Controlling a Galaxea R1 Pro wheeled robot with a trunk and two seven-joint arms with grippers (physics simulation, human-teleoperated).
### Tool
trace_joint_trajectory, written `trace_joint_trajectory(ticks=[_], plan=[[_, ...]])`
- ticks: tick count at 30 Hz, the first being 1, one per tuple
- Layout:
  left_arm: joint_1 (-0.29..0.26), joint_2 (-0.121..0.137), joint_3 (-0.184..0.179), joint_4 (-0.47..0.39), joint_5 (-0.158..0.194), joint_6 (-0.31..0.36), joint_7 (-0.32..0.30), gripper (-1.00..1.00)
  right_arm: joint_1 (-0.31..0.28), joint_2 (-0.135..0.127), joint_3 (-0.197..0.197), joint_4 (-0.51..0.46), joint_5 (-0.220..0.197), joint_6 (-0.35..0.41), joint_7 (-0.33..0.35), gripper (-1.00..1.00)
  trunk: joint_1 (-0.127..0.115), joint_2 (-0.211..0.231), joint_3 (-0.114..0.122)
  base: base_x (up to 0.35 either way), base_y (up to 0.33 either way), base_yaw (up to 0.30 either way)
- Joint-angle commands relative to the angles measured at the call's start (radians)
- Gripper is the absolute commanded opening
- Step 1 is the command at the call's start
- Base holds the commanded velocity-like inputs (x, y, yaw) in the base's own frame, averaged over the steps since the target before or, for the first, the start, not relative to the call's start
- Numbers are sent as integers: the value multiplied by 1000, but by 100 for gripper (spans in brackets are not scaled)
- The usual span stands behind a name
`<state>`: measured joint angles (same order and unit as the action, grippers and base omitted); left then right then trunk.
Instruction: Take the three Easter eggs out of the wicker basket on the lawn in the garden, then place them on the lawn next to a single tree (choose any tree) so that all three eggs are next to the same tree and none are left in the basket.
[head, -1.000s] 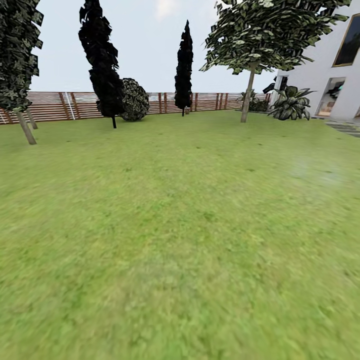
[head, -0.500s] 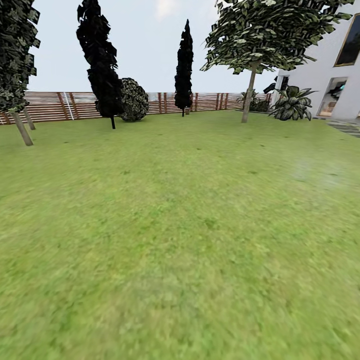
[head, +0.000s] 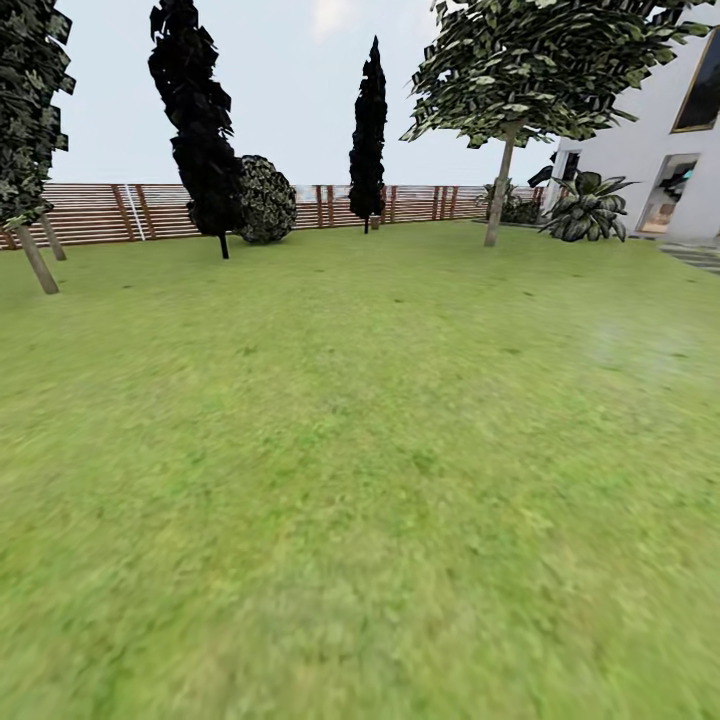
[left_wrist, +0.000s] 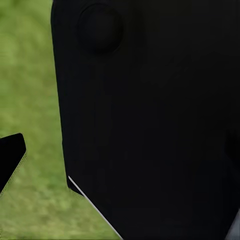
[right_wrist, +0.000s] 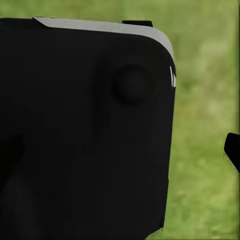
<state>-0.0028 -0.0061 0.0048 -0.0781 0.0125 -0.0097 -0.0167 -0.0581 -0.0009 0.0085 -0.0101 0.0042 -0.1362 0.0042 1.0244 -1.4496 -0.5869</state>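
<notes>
Looking along both wrists, a black body (left_wrist: 150, 120) blocks each gripper so I cannot tell their openings, with lawn (head: 360, 480) beyond; my head view shows it stretching to a brown slatted fence (head: 100, 212), dark cypresses (head: 198, 130), a pale-trunked tree (head: 498, 195) and the white house (head: 650, 150).

Fenced garden: lawn (head: 380, 450), trees, slatted fence (head: 100, 212), white house (head: 650, 150).
</notes>
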Motion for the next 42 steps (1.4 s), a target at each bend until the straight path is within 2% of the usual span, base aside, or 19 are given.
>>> trace_joint_trajectory(ticks=[1,42], plan=[[0,0,1,0,1,-1,-2,100,0,0,1,1,0,-3,0,100,1,0,-1,338,0,0],[0,0,1,0,1,-1,-2,100,-1,0,1,1,0,-3,0,100,1,0,-1,338,0,0]])
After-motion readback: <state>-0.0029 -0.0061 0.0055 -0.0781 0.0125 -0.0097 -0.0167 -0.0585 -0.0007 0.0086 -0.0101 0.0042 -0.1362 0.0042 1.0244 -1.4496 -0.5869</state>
